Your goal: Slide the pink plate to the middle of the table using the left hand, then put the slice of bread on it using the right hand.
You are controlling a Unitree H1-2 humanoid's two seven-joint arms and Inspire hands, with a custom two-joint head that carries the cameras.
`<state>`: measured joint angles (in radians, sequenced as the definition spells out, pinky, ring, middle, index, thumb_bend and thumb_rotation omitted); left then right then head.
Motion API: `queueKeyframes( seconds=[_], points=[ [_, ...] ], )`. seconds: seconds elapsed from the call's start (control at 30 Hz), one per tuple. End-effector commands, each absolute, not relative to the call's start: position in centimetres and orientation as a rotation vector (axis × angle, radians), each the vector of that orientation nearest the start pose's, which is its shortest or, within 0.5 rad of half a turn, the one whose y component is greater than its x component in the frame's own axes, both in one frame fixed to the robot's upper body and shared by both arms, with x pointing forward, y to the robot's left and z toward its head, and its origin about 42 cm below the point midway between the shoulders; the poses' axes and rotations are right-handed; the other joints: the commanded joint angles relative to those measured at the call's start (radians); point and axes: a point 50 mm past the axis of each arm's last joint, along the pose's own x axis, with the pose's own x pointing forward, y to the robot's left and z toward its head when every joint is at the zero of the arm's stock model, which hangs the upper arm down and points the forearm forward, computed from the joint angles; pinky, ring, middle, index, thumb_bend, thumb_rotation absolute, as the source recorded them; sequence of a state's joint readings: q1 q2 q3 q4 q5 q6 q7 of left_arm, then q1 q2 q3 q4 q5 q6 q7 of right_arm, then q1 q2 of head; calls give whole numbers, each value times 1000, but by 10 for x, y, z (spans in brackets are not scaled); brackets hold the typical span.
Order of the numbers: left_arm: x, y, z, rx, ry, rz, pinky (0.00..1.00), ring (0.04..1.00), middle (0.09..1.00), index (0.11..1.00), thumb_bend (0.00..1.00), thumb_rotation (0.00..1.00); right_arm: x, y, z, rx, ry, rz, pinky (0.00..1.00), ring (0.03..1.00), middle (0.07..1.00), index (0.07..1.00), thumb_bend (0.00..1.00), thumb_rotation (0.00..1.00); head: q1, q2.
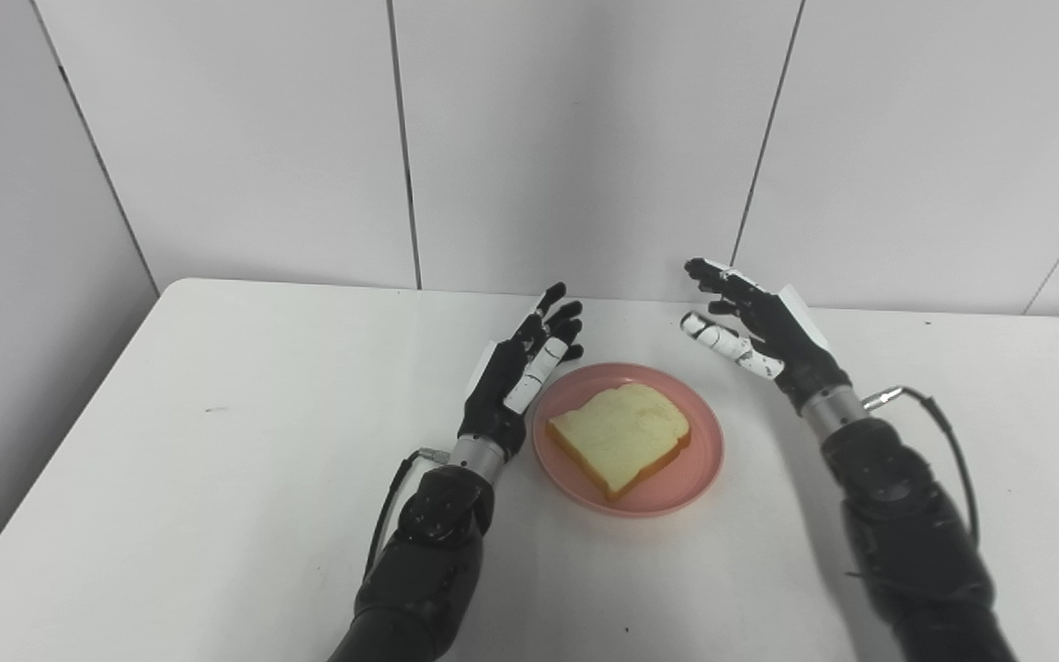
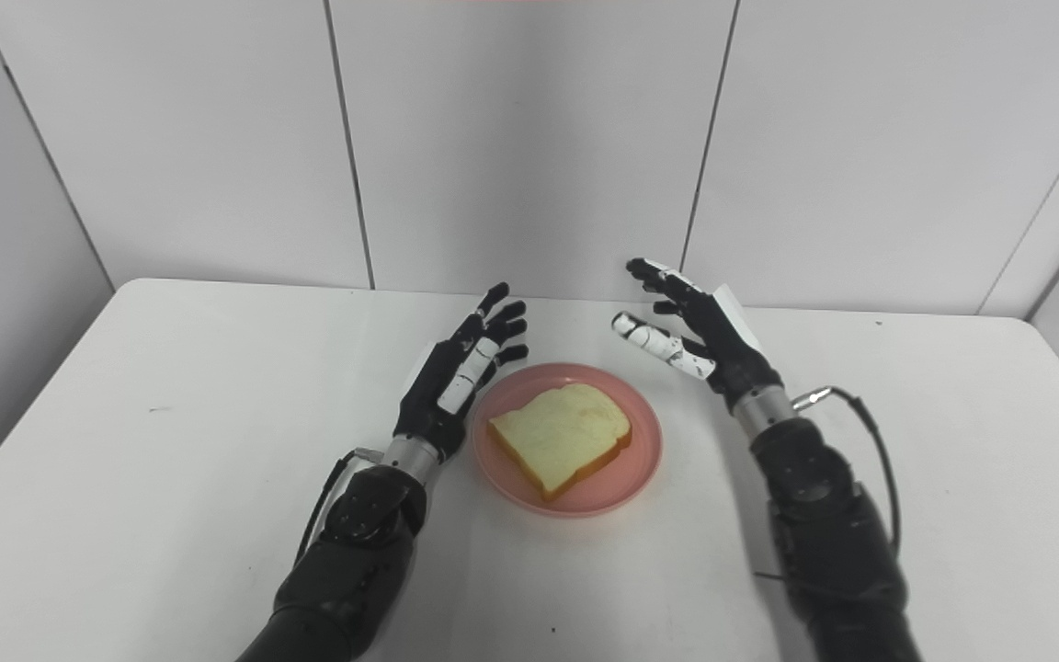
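Note:
A pink plate point(image 1: 690, 464) sits near the middle of the white table point(image 1: 217, 478). On the plate lies a slice of bread point(image 1: 620, 437), pale with a golden crust. My left hand point(image 1: 522, 368) is open just left of the plate's rim, fingers stretched out and pointing away from me. My right hand point(image 1: 755, 326) is open too, raised above the table to the right and a little behind the plate, holding nothing. In the right eye view the plate point(image 2: 644, 455), the bread point(image 2: 562, 435), the left hand point(image 2: 461, 372) and the right hand point(image 2: 700, 331) stand the same way.
Grey wall panels point(image 1: 585, 138) rise right behind the table's far edge. A cable point(image 1: 943, 441) loops from my right wrist. The table's left edge runs diagonally at the picture's left.

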<state>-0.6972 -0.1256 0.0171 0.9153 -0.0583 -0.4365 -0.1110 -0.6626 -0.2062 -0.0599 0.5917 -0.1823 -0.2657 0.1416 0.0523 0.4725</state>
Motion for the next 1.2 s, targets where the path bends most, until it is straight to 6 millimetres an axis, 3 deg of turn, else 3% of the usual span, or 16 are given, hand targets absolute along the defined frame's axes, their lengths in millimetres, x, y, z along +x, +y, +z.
queueKeyframes(
  seconds=[0.0, 0.17, 0.4, 0.6, 0.73, 1.17],
  points=[
    [452, 94, 117, -103, -177, -267, 896, 947, 941, 902, 882, 750, 490, -249, 231, -315, -385, 104, 839, 892, 885, 869, 778, 845, 0, 0],
    [451, 97, 128, -50, -209, -157, 908, 972, 966, 921, 830, 829, 483, -238, 217, -162, -315, 61, 880, 921, 902, 874, 748, 889, -38, -1],
    [454, 100, 142, -28, -200, -98, 963, 995, 989, 941, 774, 911, 480, -229, 208, 149, -174, 17, 893, 909, 897, 871, 822, 890, -56, -7],
    [456, 105, 148, -24, -186, -115, 988, 1000, 1000, 966, 829, 927, 478, -226, 207, 169, -169, 10, 911, 898, 885, 858, 823, 859, -63, -8],
    [456, 108, 154, -45, -188, -119, 1000, 1000, 1000, 969, 905, 921, 476, -220, 205, 192, -162, 2, 911, 906, 901, 873, 815, 889, -72, -4],
    [462, 118, 178, -60, -143, -113, 1000, 1000, 1000, 964, 855, 899, 474, -212, 202, 231, -161, -1, 940, 925, 917, 879, 785, 866, -73, -2]
  ],
)
